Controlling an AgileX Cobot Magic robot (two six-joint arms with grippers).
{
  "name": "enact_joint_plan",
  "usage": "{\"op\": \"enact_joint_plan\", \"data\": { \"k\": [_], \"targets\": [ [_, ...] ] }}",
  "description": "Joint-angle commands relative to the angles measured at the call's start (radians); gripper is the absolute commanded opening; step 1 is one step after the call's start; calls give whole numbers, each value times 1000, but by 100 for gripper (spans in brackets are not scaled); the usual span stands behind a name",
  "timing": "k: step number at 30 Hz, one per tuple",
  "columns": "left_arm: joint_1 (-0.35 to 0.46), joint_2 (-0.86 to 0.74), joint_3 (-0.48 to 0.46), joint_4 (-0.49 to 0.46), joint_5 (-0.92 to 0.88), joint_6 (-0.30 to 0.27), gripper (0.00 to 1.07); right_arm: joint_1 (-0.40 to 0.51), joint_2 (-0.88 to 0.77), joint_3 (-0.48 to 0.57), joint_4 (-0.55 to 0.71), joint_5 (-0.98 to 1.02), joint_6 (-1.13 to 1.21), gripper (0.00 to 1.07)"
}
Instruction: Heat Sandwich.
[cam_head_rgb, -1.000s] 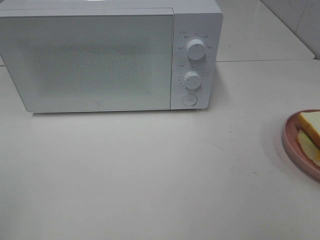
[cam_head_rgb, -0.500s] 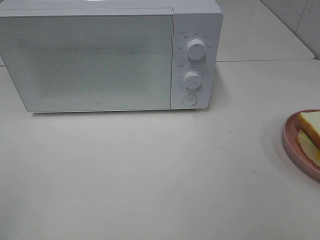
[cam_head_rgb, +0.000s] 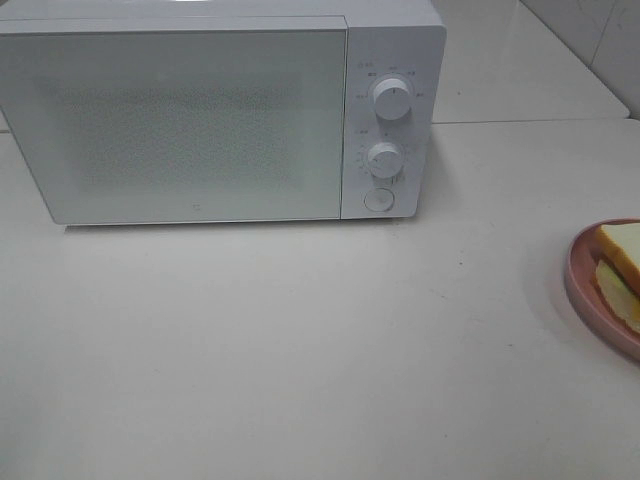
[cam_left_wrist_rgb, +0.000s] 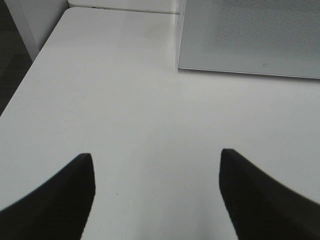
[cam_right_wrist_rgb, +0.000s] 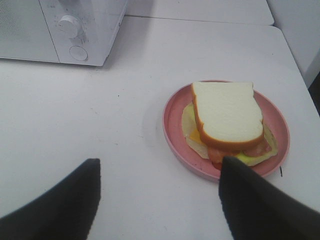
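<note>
Plate (cam_head_rgb: 578, 285) edge-cropped — dial (cam_head_rgb: 392, 97) markings perhaps illegible

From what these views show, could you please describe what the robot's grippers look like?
Only the tips show. The left gripper has two matte black jaws, broad and tapering to blunt rounded ends. The right gripper looks the same. No cables, markings or arm links appear in any view.
</note>
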Motion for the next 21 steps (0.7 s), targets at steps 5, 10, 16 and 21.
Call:
{"op": "enact_joint_plan", "data": {
  "k": [5,10,16,21],
  "targets": [
    [2,-24,3,3,-14,-8,67,0,-24,1,-4,-8,6,66],
    [2,-24,3,3,-14,-6,67,0,-24,1,-4,-8,6,66],
    [2,-24,3,3,-14,-5,67,0,-24,1,-4,-8,6,66],
    [2,-23,3,3,-14,-5,67,0,-24,1,-4,-8,6,66]
  ]
}}
